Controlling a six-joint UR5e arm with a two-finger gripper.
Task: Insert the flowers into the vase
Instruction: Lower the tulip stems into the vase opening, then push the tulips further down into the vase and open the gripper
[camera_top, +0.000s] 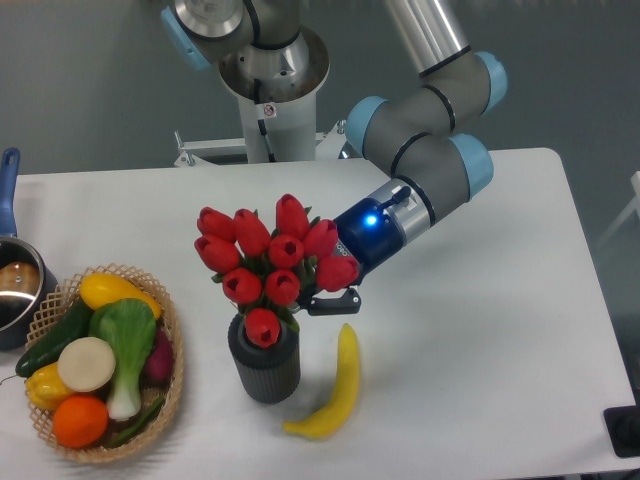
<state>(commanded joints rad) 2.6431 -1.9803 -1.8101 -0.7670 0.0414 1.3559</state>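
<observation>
Nearly seated: flowers at the vase mouth, release pending

Desk (480, 330): white, carries everything in view. Arm reaches in from the upper right, wrist about level, pointing toward the flowers.

Wicker basket (172, 395) at the left edge, filled with assorted vegetables and fruit. Not part of the task.

Flowers (275, 260): red tulip bunch, directly above the vase and spreading wider than it. Lowest bud sits at the mouth; stems are hidden behind buds and leaves, so insertion depth cannot be confirmed.

Vase (265, 368): dark grey ribbed cylinder, upright, near desk centre.

Banana (333, 390): lies just to the right of the vase, apart from it.

Hand (322, 300): at the right side of the bunch, one dark finger visible below the buds. Appears closed on the stems, judging by the bunch being held tilted against it.

Status, as judged: transport and alignment done. Remaining: lower fully if not bottomed, open, withdraw without dragging the bunch out.
</observation>
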